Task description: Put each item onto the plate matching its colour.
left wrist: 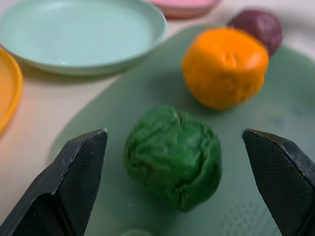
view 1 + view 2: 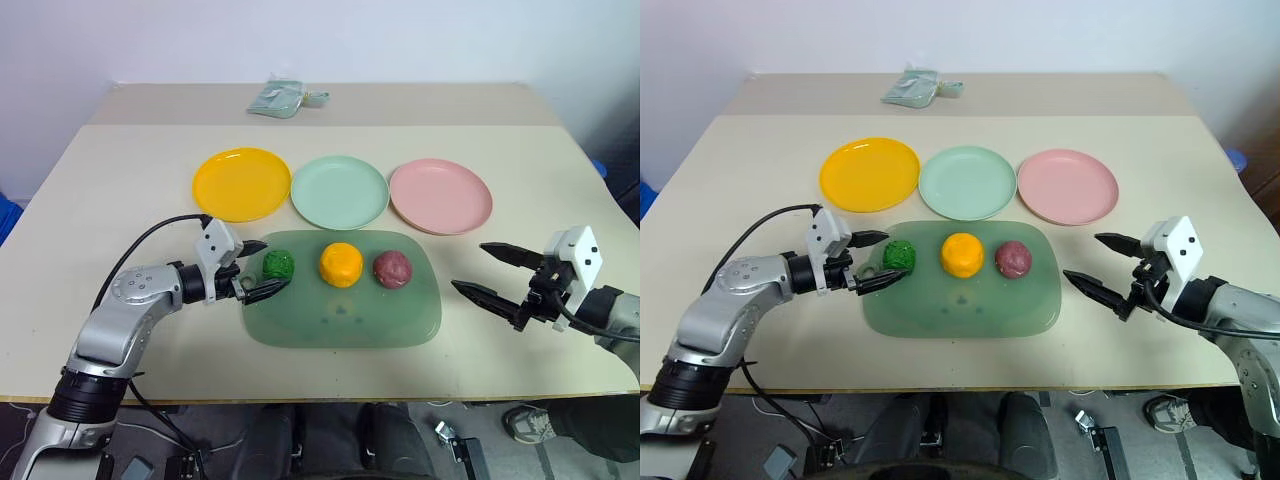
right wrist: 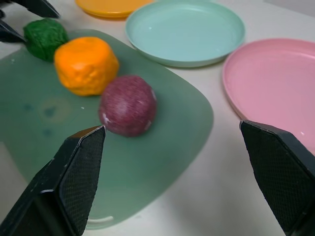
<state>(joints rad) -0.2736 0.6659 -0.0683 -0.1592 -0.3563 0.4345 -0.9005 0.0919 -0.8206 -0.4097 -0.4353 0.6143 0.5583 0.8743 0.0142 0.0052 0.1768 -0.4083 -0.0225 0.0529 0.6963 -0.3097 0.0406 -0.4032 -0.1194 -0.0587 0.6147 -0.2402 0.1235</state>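
Listing near to far: left gripper [image 2: 256,269], fingers spread, flanking but apparently not touching the green lump [image 2: 278,264]; right gripper [image 2: 493,271], spread and empty, beside the tray [image 2: 400,325]. On the tray: green lump, orange lump [image 2: 341,264], maroon lump [image 2: 392,268], in a row. Beyond: yellow plate [image 2: 241,183], mint plate [image 2: 339,191], pink plate [image 2: 440,195], all bare. Farthest: crumpled wrapper [image 2: 285,98]. Risk: closing off-centre could roll the green lump into the orange. No legible writing.

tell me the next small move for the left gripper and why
Probably ease the left gripper a little further forward and close on the green lump. Its fingers stand open on either side of the lump, not touching it yet, and the lump sits on the green tray, not on the mint plate.
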